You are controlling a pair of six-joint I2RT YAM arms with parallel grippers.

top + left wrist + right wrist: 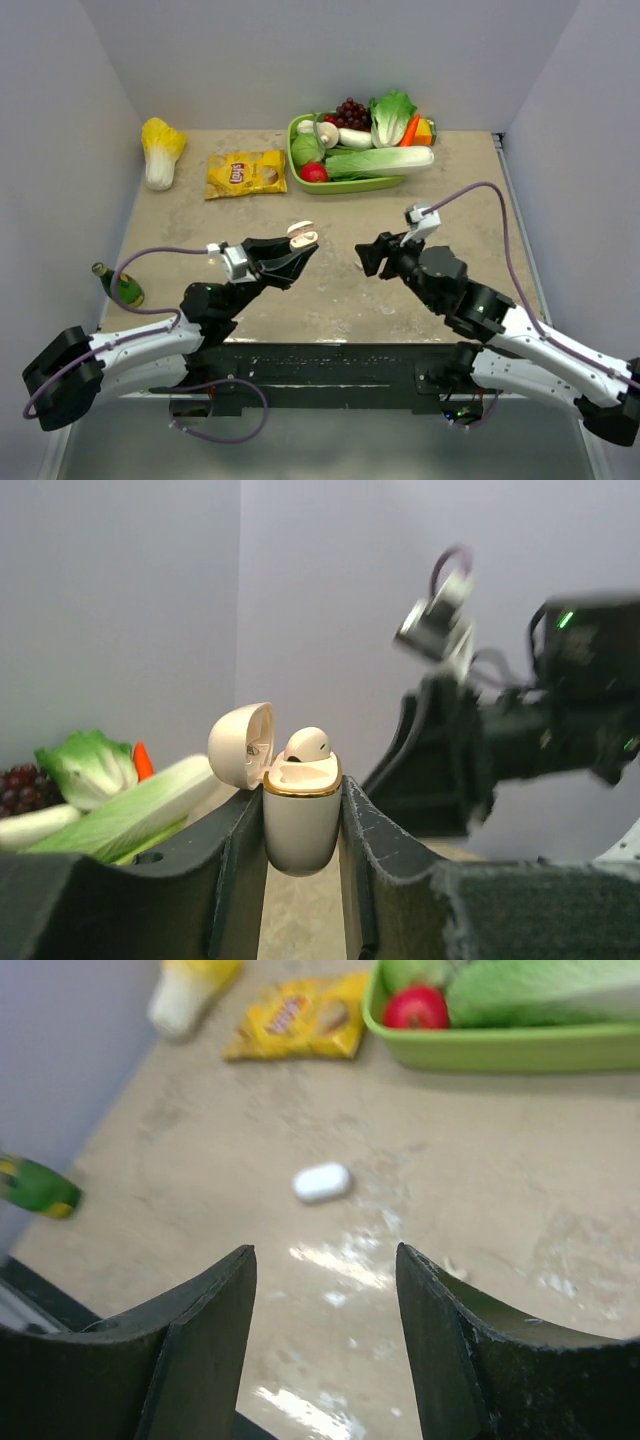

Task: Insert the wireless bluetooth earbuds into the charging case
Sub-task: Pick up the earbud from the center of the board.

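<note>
1. Case point(300, 830): held in the air over the middle of the table point(200, 215), upright, with its lid point(240, 745) swung open to one side.
2. Earbud point(307, 744): one bud sits in the case's open top, with its rounded head above the rim.
3. Left gripper point(298, 790): clamped on the case, one finger on each side of the body.
4. Right gripper point(362, 258): jaws apart with nothing between them. It hangs above the table just right of the case, pointing toward it and not touching.
5. Small white oval point(322, 1182): lies on the bare table, seen clearly only from the right wrist. Whether it is an earbud cannot be told.
6. Bottle point(120, 285): green, at the left edge.
7. Chip bag point(245, 173): yellow, toward the far edge, beside the tray point(365, 185) of vegetables.
8. Cabbage point(160, 150): at the far left corner.
</note>
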